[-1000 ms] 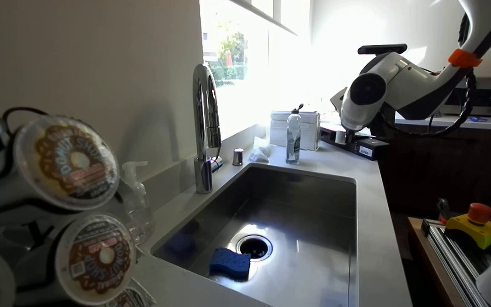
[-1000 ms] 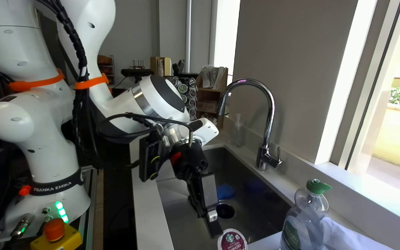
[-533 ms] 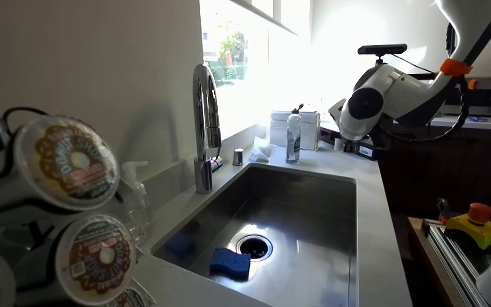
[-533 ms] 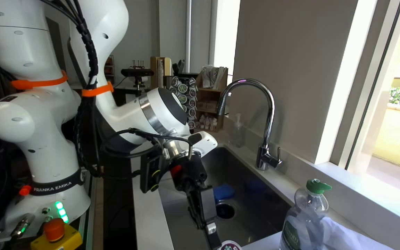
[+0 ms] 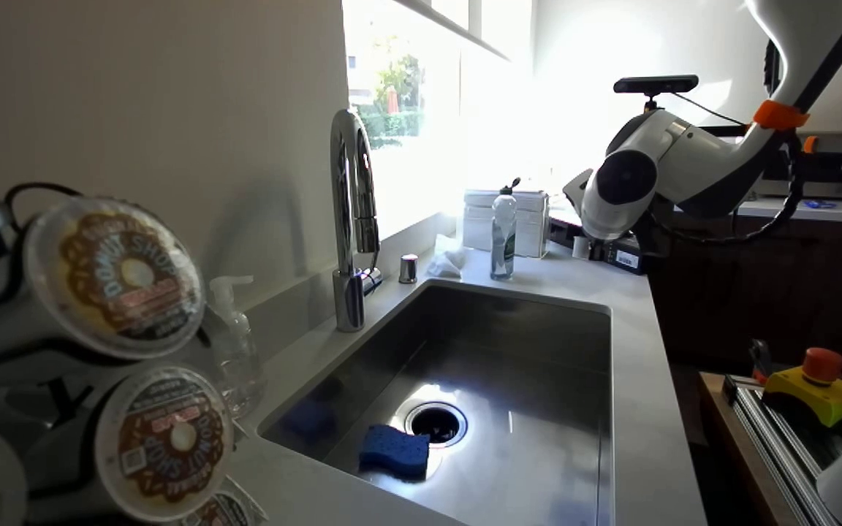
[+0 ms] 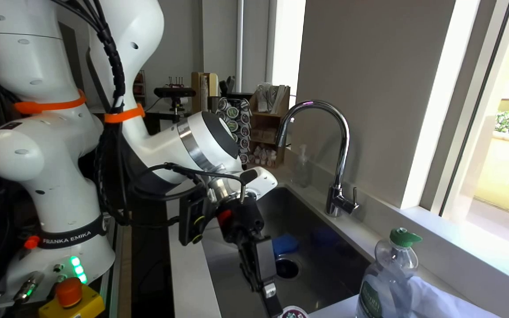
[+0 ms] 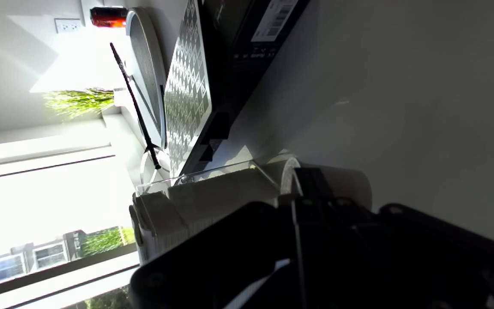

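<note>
My gripper is shut, pinching a small white coffee pod at its fingertips. In that exterior view only the top of the pod's printed lid shows at the lower edge. An exterior view has the pod beside the dark fingertips, low over the counter. In the wrist view the pod lies sideways behind the dark gripper, its pale rim to the left. Whether the pod touches the counter I cannot tell. Close by stand a clear holder of white paper and a black box.
A soap bottle stands on the counter near a crumpled white cloth. The steel sink holds a blue sponge. A tall faucet rises at the sink's wall side. Coffee pods hang on a rack.
The arm lowered between one second and half a second ago, and the pod came down with the gripper. Over the last half second everything has stayed practically still.
</note>
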Controlling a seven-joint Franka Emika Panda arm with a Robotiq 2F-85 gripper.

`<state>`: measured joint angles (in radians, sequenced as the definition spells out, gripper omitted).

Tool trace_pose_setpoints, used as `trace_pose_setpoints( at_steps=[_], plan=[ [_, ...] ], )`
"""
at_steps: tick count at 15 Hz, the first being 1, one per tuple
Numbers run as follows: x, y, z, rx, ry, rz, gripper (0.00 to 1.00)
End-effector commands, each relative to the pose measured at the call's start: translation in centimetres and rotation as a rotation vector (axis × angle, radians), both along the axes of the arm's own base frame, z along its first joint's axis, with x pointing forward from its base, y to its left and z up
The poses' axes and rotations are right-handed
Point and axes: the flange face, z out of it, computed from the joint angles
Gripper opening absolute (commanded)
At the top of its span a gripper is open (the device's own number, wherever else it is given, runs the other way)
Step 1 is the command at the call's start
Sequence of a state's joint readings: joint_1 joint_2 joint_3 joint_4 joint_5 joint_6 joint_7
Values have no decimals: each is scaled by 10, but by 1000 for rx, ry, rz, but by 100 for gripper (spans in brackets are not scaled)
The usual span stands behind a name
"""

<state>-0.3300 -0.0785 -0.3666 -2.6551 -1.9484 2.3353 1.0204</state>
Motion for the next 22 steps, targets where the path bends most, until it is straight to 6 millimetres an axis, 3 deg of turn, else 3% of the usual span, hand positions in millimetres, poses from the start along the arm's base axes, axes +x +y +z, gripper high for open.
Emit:
trace_pose_setpoints(
  at_steps=[1, 22],
  plan=[
    [-1, 2, -16, -12, 17, 19, 0],
    [3, 10, -89, -157, 115, 69, 0]
  ],
)
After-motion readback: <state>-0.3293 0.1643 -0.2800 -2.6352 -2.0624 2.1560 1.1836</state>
